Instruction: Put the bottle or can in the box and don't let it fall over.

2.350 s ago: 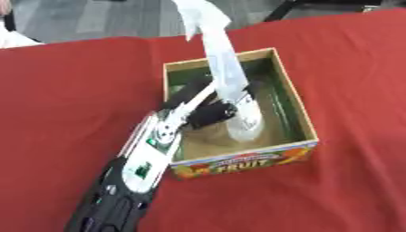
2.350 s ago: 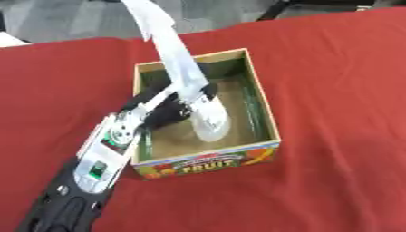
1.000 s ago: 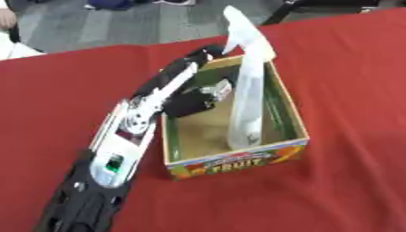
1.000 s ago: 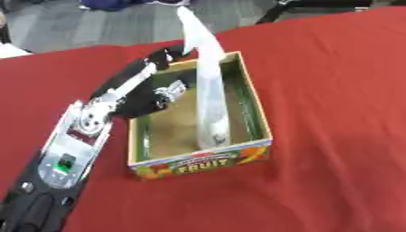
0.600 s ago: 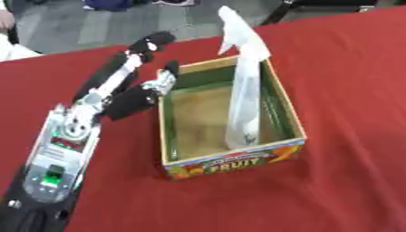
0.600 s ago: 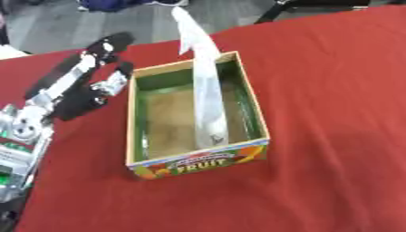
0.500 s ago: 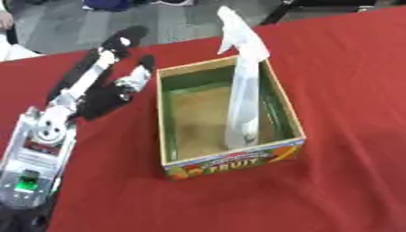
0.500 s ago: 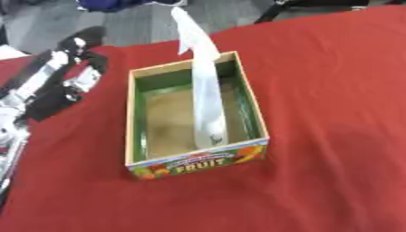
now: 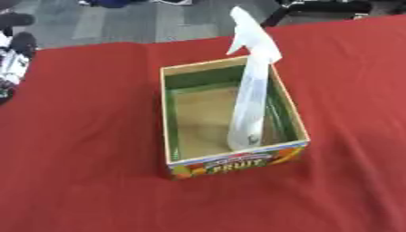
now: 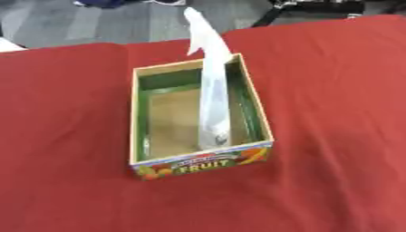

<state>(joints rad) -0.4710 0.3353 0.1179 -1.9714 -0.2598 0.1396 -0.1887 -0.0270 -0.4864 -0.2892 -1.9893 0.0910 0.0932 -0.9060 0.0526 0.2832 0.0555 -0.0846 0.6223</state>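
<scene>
One box sits on the red tablecloth, its open top facing up; its near face reads "FRUIT" and its inner walls are green. One white spray bottle stands upright inside it, base on the floor of the box near the front right corner, its trigger head rising well above the rim. Nothing touches the bottle. One robot hand, the left hand, shows only partly at the left edge of the left eye view, well apart from the box; whether its fingers are open or closed cannot be told.
</scene>
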